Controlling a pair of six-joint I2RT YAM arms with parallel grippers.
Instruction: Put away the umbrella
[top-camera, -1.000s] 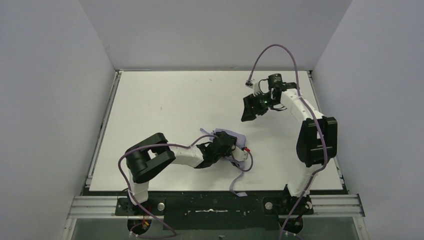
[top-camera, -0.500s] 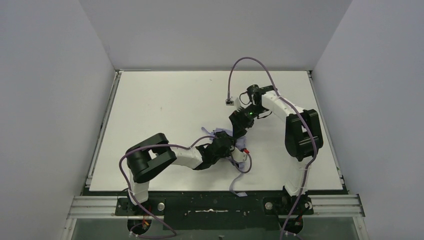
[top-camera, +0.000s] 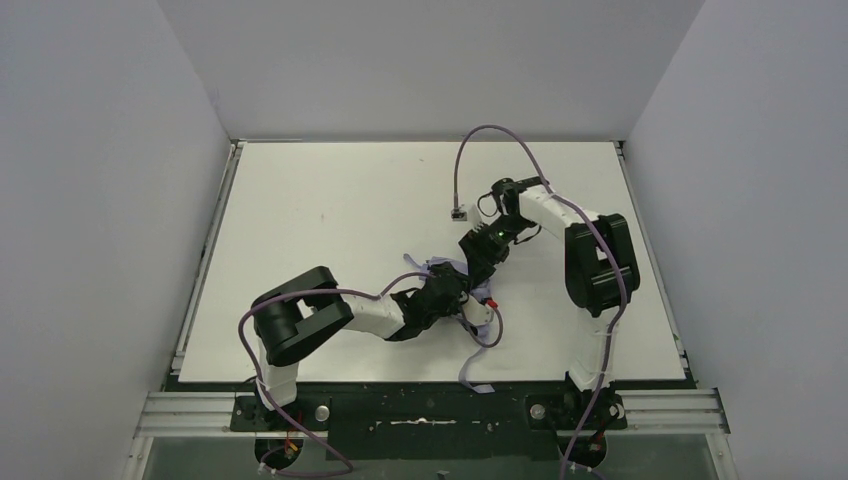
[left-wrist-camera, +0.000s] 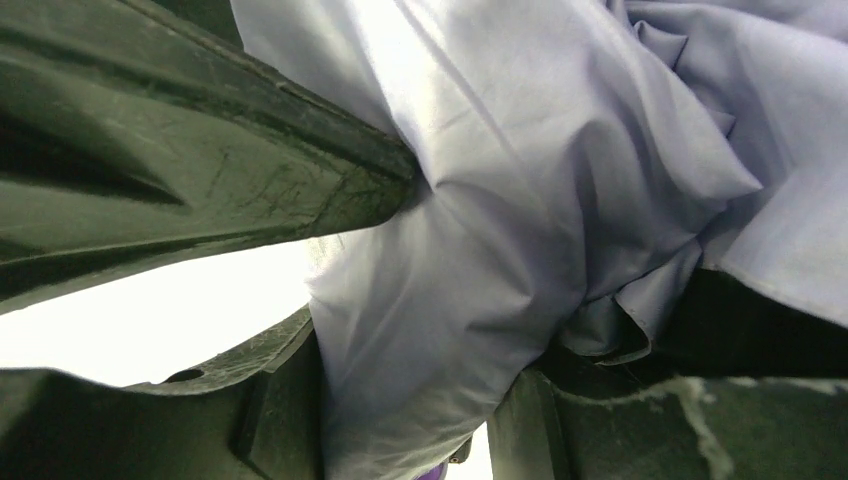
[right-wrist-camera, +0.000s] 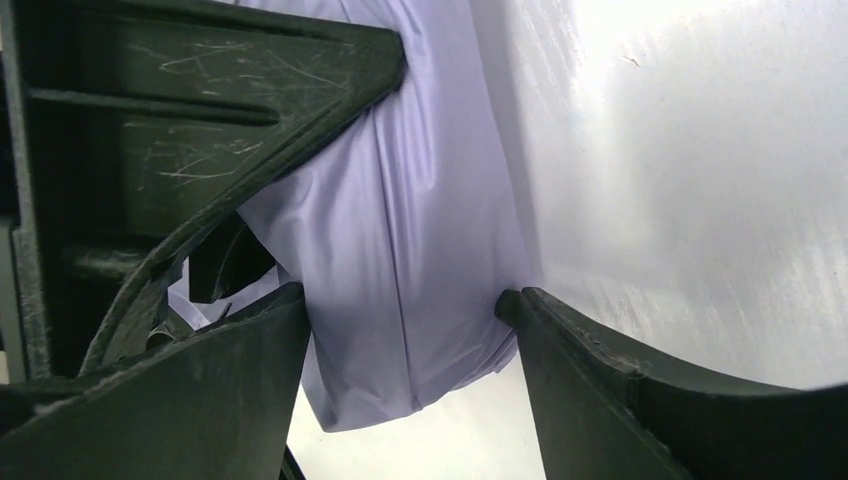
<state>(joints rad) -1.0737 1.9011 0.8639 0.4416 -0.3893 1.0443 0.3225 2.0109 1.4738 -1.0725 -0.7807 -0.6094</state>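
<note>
**Two robot arms meet over a crumpled lavender umbrella at mid-table**

Seen from above, a lavender umbrella (top-camera: 480, 305) lies bunched on a white table (top-camera: 330, 200), a little nearer the arm bases than the centre. The left gripper (top-camera: 447, 290) reaches in from the near left and is clenched on a wad of the umbrella. Its wrist camera shows lavender cloth squeezed between the fingers.

The right gripper (top-camera: 480, 268) comes in from the far right and sits just beside the left one, on the umbrella's far side. Its jaws are spread wide and straddle a fold of cloth (right-wrist-camera: 420, 250), one finger on each side. They do not look closed on it, though the view is too close to be sure.

From the right gripper, the rest of the umbrella lies toward the near edge. Its long axis seems to run far-left to near-right, but the grippers hide most of it. Both arms are at the umbrella, so the next move likely turns on the right jaws closing on that fold.
</note>
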